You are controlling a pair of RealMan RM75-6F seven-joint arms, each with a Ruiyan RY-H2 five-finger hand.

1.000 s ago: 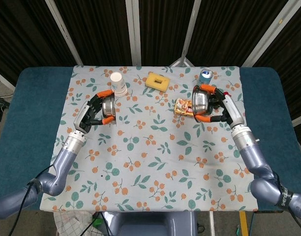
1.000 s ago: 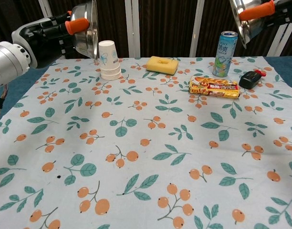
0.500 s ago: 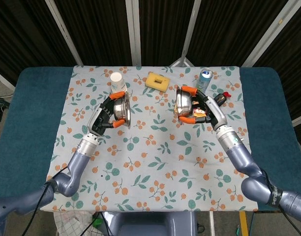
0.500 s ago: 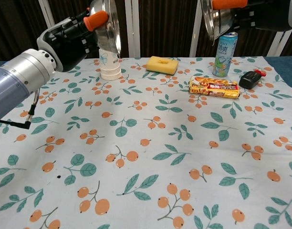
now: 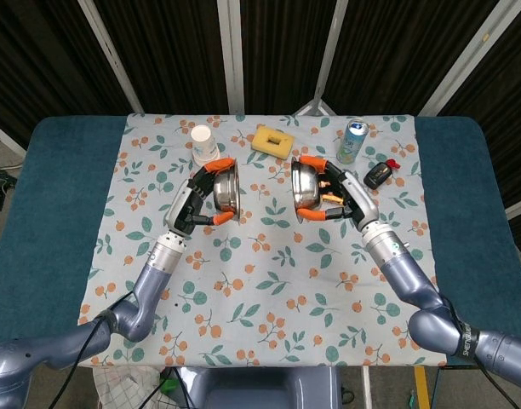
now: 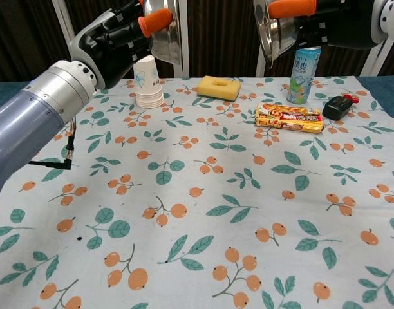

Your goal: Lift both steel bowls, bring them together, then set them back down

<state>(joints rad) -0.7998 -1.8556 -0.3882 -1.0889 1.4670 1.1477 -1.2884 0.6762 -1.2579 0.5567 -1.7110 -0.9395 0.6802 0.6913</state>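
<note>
Orange-tipped fingers [image 5: 224, 161] of the left hand [image 5: 199, 198] hooked over the rim of the left steel bowl [image 5: 226, 188], another orange tip under the lower rim, bowl pinched between them. Bowl raised off the table, tipped on edge, open side turned toward the centre. In the chest view, the same hand [image 6: 113, 38] high at upper left, one orange fingertip [image 6: 156, 20] pressed on the bowl's [image 6: 167, 32] rim, bowl partly cut by the top edge.

Fingers [image 5: 312, 161] of the right hand [image 5: 341, 195] clamped likewise over top and bottom rim of the right steel bowl [image 5: 305, 188], also held aloft and tilted on edge, open side toward the other bowl. In the chest view, an orange fingertip [image 6: 290, 8] across the top of this bowl [image 6: 276, 31], hand [image 6: 338, 24] behind it at upper right.

Both bowls above the middle of the floral tablecloth [image 5: 269, 281], near each other, facing, apart with a gap between.

Further out: stack of paper cups [image 5: 204, 145] behind the left bowl; yellow sponge [image 5: 272, 141] at the far centre; blue-green drink can [image 5: 353, 141] upright behind the right hand; snack packet [image 6: 289, 117] lying flat before the can, mostly hidden by the right hand in the head view; small black object with a red part [image 5: 381, 174] near the right edge.
</note>
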